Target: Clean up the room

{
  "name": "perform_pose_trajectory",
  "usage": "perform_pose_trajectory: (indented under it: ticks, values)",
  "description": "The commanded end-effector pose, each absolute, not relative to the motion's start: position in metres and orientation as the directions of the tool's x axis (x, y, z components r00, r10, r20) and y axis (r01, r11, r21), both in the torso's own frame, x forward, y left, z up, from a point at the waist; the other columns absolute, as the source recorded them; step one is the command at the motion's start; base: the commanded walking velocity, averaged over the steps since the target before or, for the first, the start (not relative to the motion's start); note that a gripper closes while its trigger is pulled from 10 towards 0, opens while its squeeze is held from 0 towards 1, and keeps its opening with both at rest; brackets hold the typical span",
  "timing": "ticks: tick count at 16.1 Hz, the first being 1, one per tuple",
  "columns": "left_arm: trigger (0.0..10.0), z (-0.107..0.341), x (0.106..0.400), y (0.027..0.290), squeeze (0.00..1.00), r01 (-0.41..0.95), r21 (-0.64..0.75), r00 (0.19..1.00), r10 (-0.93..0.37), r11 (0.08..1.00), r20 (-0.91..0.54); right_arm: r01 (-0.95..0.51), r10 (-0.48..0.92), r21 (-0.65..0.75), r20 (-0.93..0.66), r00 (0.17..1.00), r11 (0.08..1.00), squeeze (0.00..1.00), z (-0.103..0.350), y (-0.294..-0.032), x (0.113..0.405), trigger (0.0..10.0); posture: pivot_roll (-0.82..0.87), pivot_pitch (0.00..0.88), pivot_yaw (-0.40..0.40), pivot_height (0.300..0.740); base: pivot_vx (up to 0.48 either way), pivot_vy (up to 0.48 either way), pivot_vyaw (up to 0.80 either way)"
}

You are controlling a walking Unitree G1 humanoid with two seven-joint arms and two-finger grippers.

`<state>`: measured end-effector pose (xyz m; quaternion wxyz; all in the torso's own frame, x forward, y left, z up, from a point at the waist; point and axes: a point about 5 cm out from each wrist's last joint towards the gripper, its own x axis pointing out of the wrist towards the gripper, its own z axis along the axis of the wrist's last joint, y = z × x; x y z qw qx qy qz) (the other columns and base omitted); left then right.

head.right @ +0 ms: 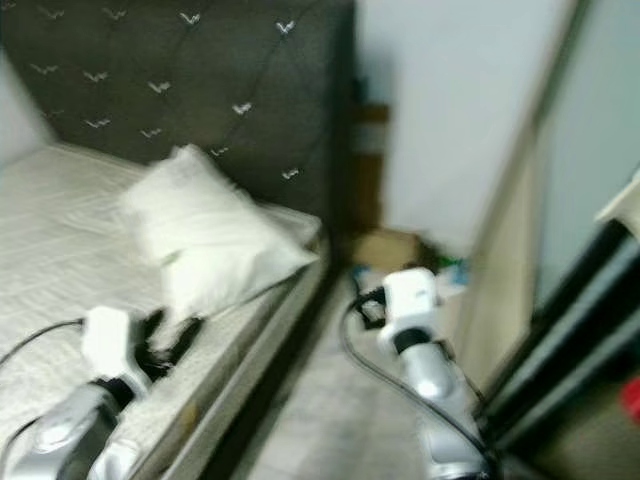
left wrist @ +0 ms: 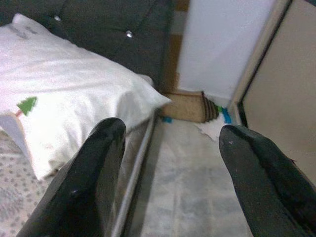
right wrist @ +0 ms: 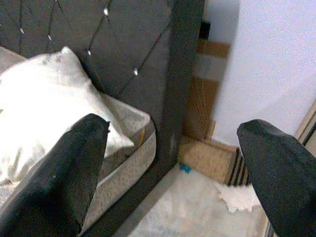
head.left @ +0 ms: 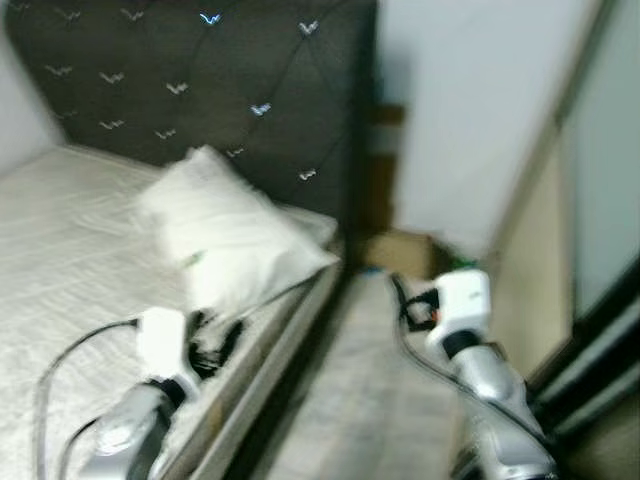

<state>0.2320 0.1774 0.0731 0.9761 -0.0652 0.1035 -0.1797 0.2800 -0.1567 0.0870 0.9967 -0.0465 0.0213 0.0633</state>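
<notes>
pillow [head.left: 225, 232] sits on the bed [head.left: 70, 250]; we still have floor clutter by the wall [left wrist: 210, 118] to clear. left gripper [left wrist: 170, 143] and right gripper [right wrist: 173, 148]: jaws wide open, empty.

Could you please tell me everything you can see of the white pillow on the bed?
The pillow is white, soft and plump, apparently fabric-covered, with a small green tree print on its cover. It lies on the mattress near the bed's floor-side edge, its upper end leaning against the dark tufted headboard. Neither gripper touches it.
</notes>
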Motion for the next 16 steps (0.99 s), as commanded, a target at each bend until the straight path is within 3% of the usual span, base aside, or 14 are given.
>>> perform_pose_trajectory:
  ticks: [1,10,16]
  values:
    - [10.0,0.076,0.236,0.184,0.0,0.336,-0.153,0.914,-0.361,0.929,-0.185,-0.15,0.148,-0.082,-0.026,0.989,0.985,0.0,0.09,-0.147,0.283,10.0,0.04,0.0,0.017,0.74,0.0,0.0,0.79]
    - [10.0,0.068,0.222,0.169,0.0,0.348,-0.21,0.906,-0.386,0.914,-0.176,-0.224,0.221,-0.101,-0.04,0.975,0.969,0.0,0.088,-0.147,0.284,10.0,0.05,0.0,-0.062,0.74,0.0,0.0,0.74]
    - [10.0,0.068,0.219,0.17,0.0,0.345,-0.222,0.908,-0.384,0.912,-0.169,-0.253,0.249,-0.108,-0.047,0.967,0.961,0.0,0.089,-0.148,0.283,10.0,0.05,0.0,-0.077,0.74,0.0,0.0,0.09]
